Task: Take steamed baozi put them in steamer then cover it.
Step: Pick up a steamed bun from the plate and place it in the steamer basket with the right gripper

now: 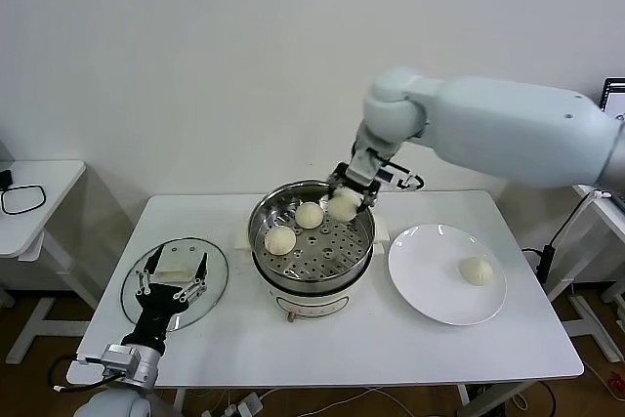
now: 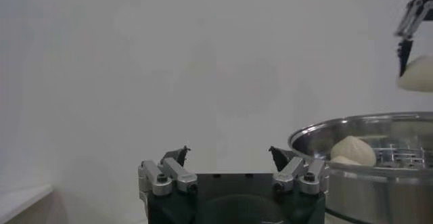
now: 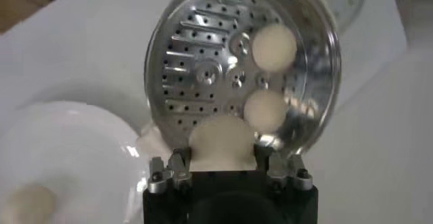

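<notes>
A white rectangular table (image 1: 322, 344) stands against a plain white wall (image 1: 195, 56). On the table's right half lies a flat round white plate (image 1: 430, 280). At the far left, a second white table (image 1: 44, 183) carries a loop of black cable (image 1: 21, 198). On the floor under the main table's near edge lies a white power strip (image 1: 244, 404) with cables running from it.

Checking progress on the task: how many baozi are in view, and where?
4: two on the steamer tray, one in the right pincer above it, one on the plate.
</notes>
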You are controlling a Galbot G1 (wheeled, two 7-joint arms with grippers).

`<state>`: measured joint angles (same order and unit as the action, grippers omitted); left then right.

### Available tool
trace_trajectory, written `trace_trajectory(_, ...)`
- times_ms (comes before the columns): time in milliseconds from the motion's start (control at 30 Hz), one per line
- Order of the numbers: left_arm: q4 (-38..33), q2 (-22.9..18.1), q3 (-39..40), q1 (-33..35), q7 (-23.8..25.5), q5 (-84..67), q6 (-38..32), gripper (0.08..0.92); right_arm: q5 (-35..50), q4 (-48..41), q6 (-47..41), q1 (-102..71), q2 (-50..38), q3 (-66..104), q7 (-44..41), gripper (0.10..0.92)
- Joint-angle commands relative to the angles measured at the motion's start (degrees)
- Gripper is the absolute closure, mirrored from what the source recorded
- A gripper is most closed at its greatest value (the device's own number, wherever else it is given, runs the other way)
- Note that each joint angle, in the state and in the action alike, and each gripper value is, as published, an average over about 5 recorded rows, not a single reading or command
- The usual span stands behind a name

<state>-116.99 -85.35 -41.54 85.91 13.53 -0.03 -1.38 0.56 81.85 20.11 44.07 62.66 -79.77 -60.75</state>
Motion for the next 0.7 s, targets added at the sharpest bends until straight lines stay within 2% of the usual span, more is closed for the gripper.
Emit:
trace_trajectory(33, 1.2, 0.2, -0.1, -0.3, 0.2, 0.0, 0.0, 0.177, -7.0, 0.4, 15.6, 0.3, 5.6, -3.8, 6.0, 0.372)
trace_trajectory(700, 3.0, 0.4, -1.9, -0.7, 0.8, 0.0, -0.2, 0.177, -7.4, -1.9, 17.7, -4.8, 9.1, -6.0, 6.2, 0.372)
